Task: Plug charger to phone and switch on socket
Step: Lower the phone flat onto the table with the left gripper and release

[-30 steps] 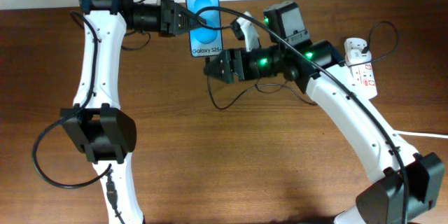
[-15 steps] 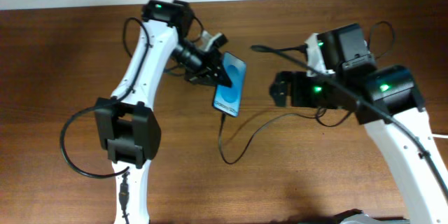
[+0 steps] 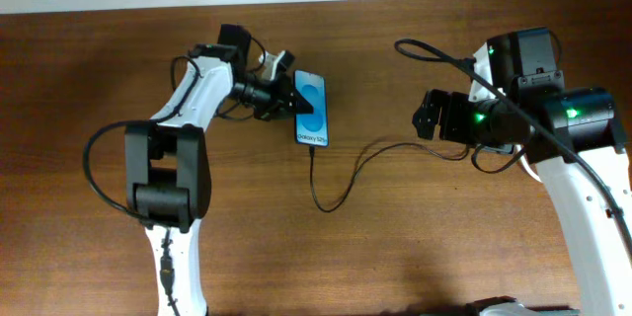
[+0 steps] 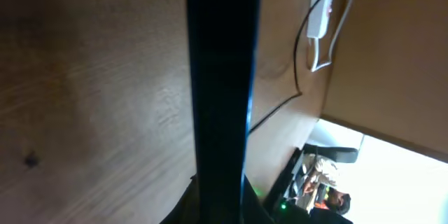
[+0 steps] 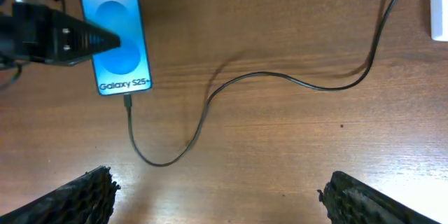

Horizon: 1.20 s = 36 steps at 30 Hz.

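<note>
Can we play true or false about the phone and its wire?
1. The charger is plugged into the bottom of the phone. True.
2. The right gripper is holding the charger. False: it is open and holds nothing.
3. The phone's screen is blue and faces up. True.
4. The left gripper is far away from the phone. False: it is shut on the phone, with one finger lying across the screen.

In the left wrist view the phone point(image 4: 220, 98) is a dark, blurred edge-on band, and the socket point(image 4: 323, 17) runs off the top edge. The right wrist view shows only 1 white corner of the socket and crops both fingers of the right gripper point(image 5: 218, 201).
</note>
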Tool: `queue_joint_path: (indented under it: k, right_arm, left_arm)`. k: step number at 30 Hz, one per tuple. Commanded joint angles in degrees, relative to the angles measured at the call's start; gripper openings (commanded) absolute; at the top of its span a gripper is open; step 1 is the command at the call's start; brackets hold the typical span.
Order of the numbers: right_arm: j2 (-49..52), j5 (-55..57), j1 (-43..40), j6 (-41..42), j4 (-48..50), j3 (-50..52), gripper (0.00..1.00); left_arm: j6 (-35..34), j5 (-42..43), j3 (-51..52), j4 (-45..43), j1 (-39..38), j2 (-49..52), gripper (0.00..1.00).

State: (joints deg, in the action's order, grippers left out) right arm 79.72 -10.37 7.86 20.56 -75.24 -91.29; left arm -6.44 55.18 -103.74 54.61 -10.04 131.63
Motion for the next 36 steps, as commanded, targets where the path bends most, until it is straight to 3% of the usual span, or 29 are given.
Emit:
queue_joint_path:
  k: [1,5,9,14,17,22,24,26,32,36]
  right_arm:
    - [0.2,0.3,-0.4,-0.3,0.0,0.1,0.98]
    - [0.5,0.3,-0.4,-0.3,0.9,0.2,0.98]
    - [0.5,0.3,-0.4,-0.3,1.8,0.2,0.98]
    - [0.5,0.3,-0.4,-0.3,2.0,0.2,0.98]
    - [0.5,0.3,-0.4,-0.4,1.9,0.2,0.98]
    - [0.5,0.3,-0.4,-0.4,1.8,0.2,0.99]
    - [0.6,1.6,-0.4,-0.8,1.7,0.2,0.98]
    - [1.4,7.2,-0.5,-0.8,1.7,0.2,0.98]
    - [8.7,7.9,-7.0,-7.8,2.0,0.2,0.98]
    - [13.6,3.1,-18.4,-8.3,5.7,0.1,0.98]
  left_arm:
    - [-3.2,-5.6,1.2,-2.1,-0.2,-0.8,0.00]
    - [-3.0,-9.3,4.3,-1.9,-0.5,-0.8,0.00]
    - [-3.0,-10.1,9.1,-7.4,-0.7,-0.8,0.00]
    - [-3.0,-12.1,9.9,-8.9,-0.7,-0.8,0.06]
    - [-3.0,-16.0,9.9,-8.9,-0.7,-0.8,0.24]
    - [-2.9,-20.7,9.9,-8.6,-0.7,-0.8,0.40]
    - [-2.9,-22.1,9.8,-8.7,-0.7,-0.8,0.60]
    - [-3.0,-28.0,9.2,-8.0,-0.6,-1.0,1.00]
    - [-2.9,-37.8,0.6,0.7,4.1,-5.9,1.00]
    - [-3.0,-39.3,-3.0,2.7,9.0,-19.1,1.00]
